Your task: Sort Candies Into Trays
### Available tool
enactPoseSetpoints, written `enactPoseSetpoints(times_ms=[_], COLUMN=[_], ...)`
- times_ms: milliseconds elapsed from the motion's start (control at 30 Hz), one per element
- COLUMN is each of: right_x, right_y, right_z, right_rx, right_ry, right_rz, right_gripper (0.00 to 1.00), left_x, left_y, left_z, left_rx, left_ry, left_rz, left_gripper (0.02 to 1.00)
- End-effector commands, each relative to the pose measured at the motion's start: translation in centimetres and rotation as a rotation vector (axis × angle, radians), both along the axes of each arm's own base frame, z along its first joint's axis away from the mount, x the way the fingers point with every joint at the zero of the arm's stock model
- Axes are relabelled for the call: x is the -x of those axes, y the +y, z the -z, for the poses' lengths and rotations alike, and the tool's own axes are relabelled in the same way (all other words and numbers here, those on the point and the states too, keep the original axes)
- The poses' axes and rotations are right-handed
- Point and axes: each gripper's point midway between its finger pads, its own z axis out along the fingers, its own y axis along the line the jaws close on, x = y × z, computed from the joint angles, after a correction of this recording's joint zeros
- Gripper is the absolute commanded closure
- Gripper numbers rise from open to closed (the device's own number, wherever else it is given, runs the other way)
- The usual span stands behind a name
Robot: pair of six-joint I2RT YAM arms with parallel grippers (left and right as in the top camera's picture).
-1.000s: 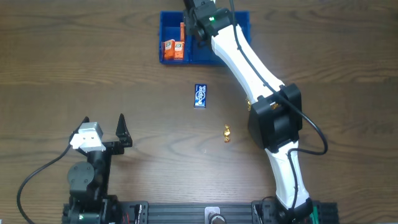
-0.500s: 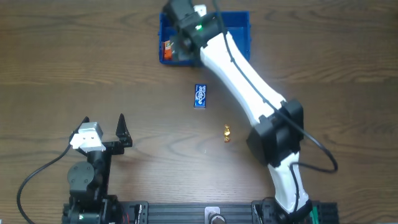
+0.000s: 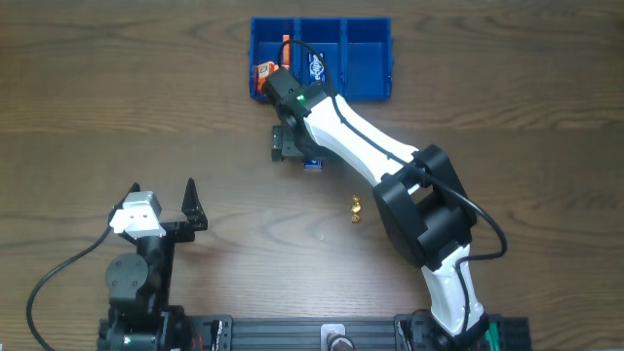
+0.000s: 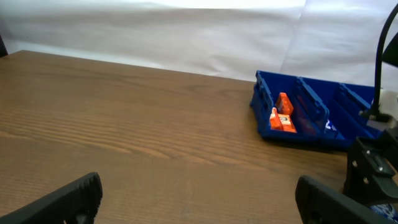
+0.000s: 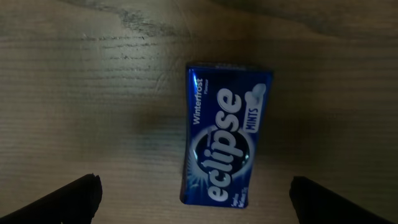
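On the wood-grain table (image 3: 97,97), just below the blue tray (image 3: 361,96), the blue candy pack (image 5: 227,140) lies flat with its printed face up. The right gripper (image 3: 291,146) hangs directly above it. In the right wrist view, the two black fingers (image 5: 68,199) stand spread wide, one on each side of the pack's long edges. Neither finger touches the pack, and a strip of bare table shows on both sides. The pack sits slightly skewed between them. The right gripper is released and holds nothing.

The pack is a flat rectangle with a glossy dark-blue face and white lettering. The tray is moulded blue plastic, rectangular, divided by thin walls into three compartments. The left compartment holds small orange boxes (image 3: 265,76); the middle compartment holds a second blue pack (image 3: 315,66). A small candy in a crinkled gold wrapper (image 3: 356,210) lies on the table, apart from the blue candy pack and nearer the arm bases.

The left gripper (image 3: 163,195) stands near its base, well apart from all candies, with its fingers spread and nothing between them. The table surface is dark brown with a matte, streaked grain.
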Motion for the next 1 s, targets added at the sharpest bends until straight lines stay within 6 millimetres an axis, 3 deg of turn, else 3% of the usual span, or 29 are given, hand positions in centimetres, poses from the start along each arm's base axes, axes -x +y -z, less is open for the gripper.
enactPoseSetpoints(times_ms=[33, 300, 433, 533, 667, 767, 833, 867, 933, 1000], right_x=[-0.6, -1.1, -1.1, -1.1, -1.2, -1.1, -1.0, -1.1, -1.5, -2.3], right_y=[-0.7, -1.5, -1.6, -1.6, -1.6, -1.6, -1.0, -0.6, 0.0, 0.0], right_z=[1.2, 3.3, 4.0, 4.0, 4.0, 4.0, 3.3, 2.0, -1.3, -6.5], right_rx=[-0.012, 0.013, 0.022, 0.022, 0.020, 0.021, 0.010, -0.001, -0.023, -0.042], right_ry=[0.008, 0.018, 0.029, 0.028, 0.027, 0.029, 0.012, -0.019, -0.095, -0.225], right_rz=[0.053, 0.071, 0.071, 0.072, 0.073, 0.073, 0.060, 0.051, 0.039, 0.037], right_gripper=[0.001, 0.009, 0.069, 0.229, 0.603, 0.704, 0.776, 0.781, 0.785, 0.790], left_x=[0.0, 0.0, 0.0, 0.0, 0.0, 0.0, 0.0, 0.0, 0.0, 0.0], left_y=[0.1, 0.1, 0.1, 0.1, 0.1, 0.1, 0.1, 0.1, 0.1, 0.1], left_z=[2.0, 2.0, 2.0, 2.0, 2.0, 2.0, 2.0, 2.0, 2.0, 2.0], left_rx=[-0.016, -0.016, -0.016, -0.016, -0.016, -0.016, -0.016, -0.016, -0.016, -0.016], left_ry=[0.048, 0.048, 0.048, 0.048, 0.048, 0.048, 0.048, 0.048, 0.048, 0.048], left_rz=[-0.003, -0.003, -0.003, -0.003, -0.003, -0.003, -0.003, -0.003, -0.003, -0.003], left_gripper=[0.020, 0.020, 0.023, 0.020, 0.020, 0.020, 0.020, 0.020, 0.023, 0.023])
